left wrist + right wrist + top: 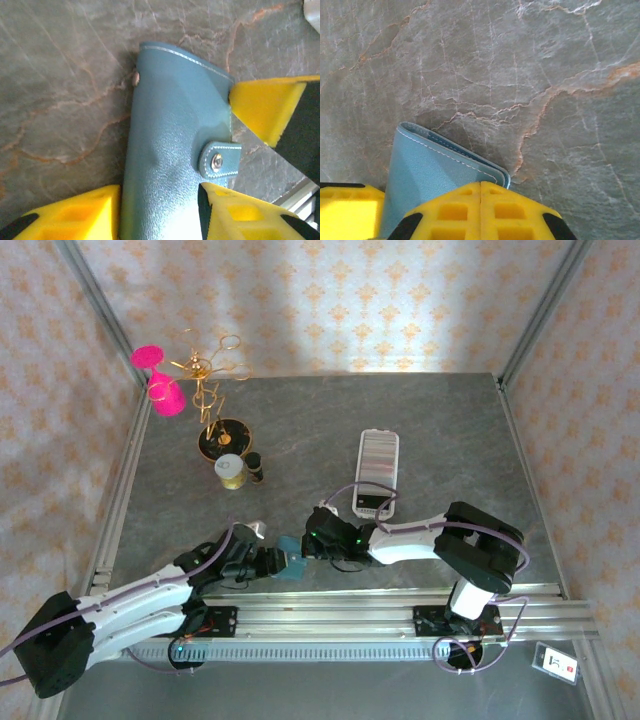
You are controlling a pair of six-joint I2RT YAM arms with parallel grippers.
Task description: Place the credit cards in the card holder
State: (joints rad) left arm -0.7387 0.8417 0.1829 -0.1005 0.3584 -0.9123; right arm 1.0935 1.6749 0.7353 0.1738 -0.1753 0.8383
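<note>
The teal card holder [170, 150] lies closed on the marble table, its clasp tab [219, 161] snapped down. My left gripper [160, 205] is still closing, one yellow finger by the holder's left long side and the other over its face near the clasp tab. From above, the card holder [291, 562] sits at the tip of the left gripper [276, 563]. My right gripper [481, 200] is shut with its fingers meeting, and its tip rests on the holder's [430, 170] corner; the right gripper [316, 537] is next to the holder. The credit cards [378, 458] stand as a striped row in a white tray.
The long white tray [378, 433] lies behind the right arm. At the back left are a gold jewellery stand [215, 390] with pink pieces, a small jar [231, 471] and a dark bottle [256, 468]. Metal rails [350, 615] run along the near edge.
</note>
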